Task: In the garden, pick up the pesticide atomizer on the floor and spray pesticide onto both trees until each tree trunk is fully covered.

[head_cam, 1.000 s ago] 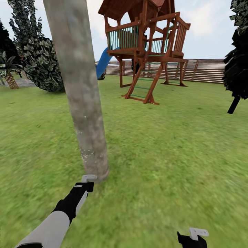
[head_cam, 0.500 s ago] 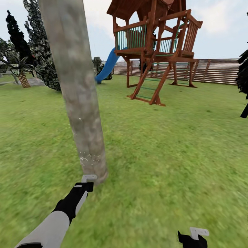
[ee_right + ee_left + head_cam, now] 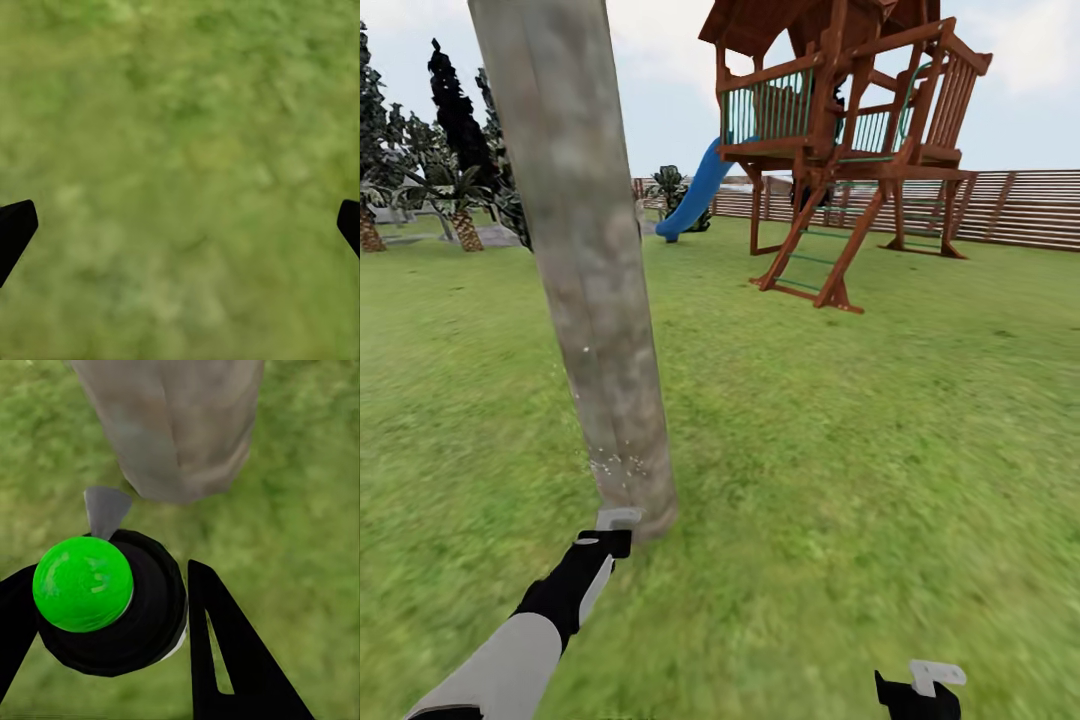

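While gripping the atomizer [image 3: 112, 600], left hand [image 3: 105, 622] faces the trunk [image 3: 595, 290].

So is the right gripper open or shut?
Open: the right gripper's two black fingertips sit far apart, with bare grass between them.

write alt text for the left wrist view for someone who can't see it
The left hand grips a small dark round bottle with a bright green dome on top, its pale grey spray nozzle pointing at the base of a thick mottled grey-brown tree trunk. Blurry green grass surrounds the trunk.
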### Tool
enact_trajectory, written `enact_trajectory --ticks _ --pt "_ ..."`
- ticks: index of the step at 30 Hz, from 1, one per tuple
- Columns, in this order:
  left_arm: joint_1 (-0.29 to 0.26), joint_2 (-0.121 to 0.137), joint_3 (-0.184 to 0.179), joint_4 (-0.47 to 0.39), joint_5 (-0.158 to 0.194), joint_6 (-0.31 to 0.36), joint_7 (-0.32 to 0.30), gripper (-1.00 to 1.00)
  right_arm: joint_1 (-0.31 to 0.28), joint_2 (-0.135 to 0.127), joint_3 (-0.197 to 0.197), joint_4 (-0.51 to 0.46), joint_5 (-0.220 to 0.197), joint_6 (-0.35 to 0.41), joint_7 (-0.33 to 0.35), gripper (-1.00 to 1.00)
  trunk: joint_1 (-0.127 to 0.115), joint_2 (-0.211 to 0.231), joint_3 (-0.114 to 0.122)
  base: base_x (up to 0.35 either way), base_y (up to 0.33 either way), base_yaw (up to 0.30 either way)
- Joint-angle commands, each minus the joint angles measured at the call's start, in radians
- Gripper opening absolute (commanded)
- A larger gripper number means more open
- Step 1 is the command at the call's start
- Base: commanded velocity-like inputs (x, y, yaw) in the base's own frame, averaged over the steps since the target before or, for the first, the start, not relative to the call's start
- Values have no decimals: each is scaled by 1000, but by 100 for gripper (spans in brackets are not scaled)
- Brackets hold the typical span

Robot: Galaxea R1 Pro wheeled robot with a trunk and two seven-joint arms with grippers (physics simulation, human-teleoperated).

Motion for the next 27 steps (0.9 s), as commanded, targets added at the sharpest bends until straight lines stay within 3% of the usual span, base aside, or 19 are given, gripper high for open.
enact_trajectory --ticks 1,4,8,10,13,16,18,20,21,22,23,24,27 --pt "4 0 0 0 -1 -1 0 -100 0 0 0 0 0 0 0 100 0 0 0 11 -6 214" --pt "20 7 1 -2 -1 -100 0 -100 0 0 0 0 0 0 -2 100 0 0 0 3 -1 55" --pt "19 6 -3 -38 -2 -114 -15 -100 0 0 0 0 0 1 -3 100 0 0 0 0 0 4" --pt "18 27 -2 -69 -3 -111 -38 -100 0 0 0 0 0 1 -3 100 0 0 0 0 0 0" --pt "17 87 -1 -107 -2 -109 -88 -100 0 0 0 1 1 1 -3 100 0 0 0 0 0 0" --pt "13 73 -6 -113 -2 -106 -93 -100 0 0 0 1 0 1 -3 100 0 0 0 0 0 0" --pt "3 36 -10 -115 -3 -78 -95 -100 0 0 0 2 1 1 -3 100 0 0 0 0 0 0" --pt "1 42 -8 -158 -3 -56 -114 -100 0 0 0 2 1 1 -3 100 0 0 0 0 0 0" --pt "2 50 -5 -190 -4 -27 -137 -100 0 0 0 2 1 1 -3 100 0 0 0 0 0 0" --pt "3 77 -2 -243 -4 21 -175 -100 0 0 0 2 1 1 -3 100 0 0 0 0 0 0" --pt "5 143 1 -322 -4 76 -237 -100 0 0 0 2 1 1 -3 100 0 0 0 0 0 0" --pt "11 160 1 -354 -5 90 -252 -100 0 0 0 2 1 1 -3 100 0 0 0 0 0 0" --pt "15 164 -1 -399 -4 99 -263 -100 0 0 0 2 1 1 -3 100 0 0 0 -49 0 0"
